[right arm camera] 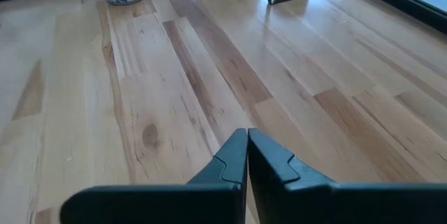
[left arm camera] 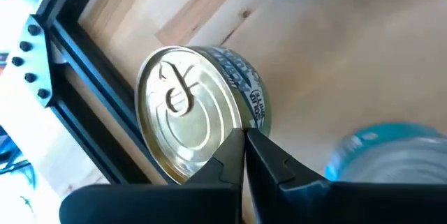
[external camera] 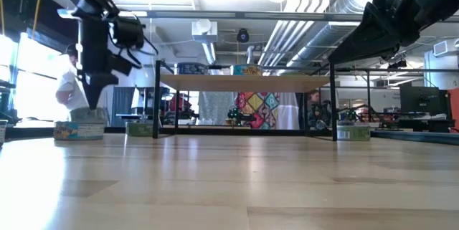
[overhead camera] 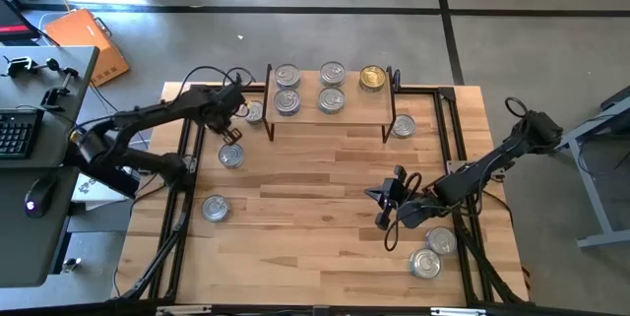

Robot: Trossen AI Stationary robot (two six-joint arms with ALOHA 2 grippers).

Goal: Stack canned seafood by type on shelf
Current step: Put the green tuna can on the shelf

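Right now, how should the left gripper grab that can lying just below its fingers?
Take the silver-lidded can across its low side wall, coming straight down from above. It lies flat, lid up, on the table, beside the black frame. The left gripper hovers over its rim, fingers together; open first.

Silver-lidded tins [overhead camera: 286, 102] on pale wood shelf [overhead camera: 354, 111] with black legs; one gold-lidded tin [overhead camera: 372, 78]. Bench [overhead camera: 305, 208] light striped wood. Nearest tin [left arm camera: 199, 109] has bluish patterned side label. Arms dark.
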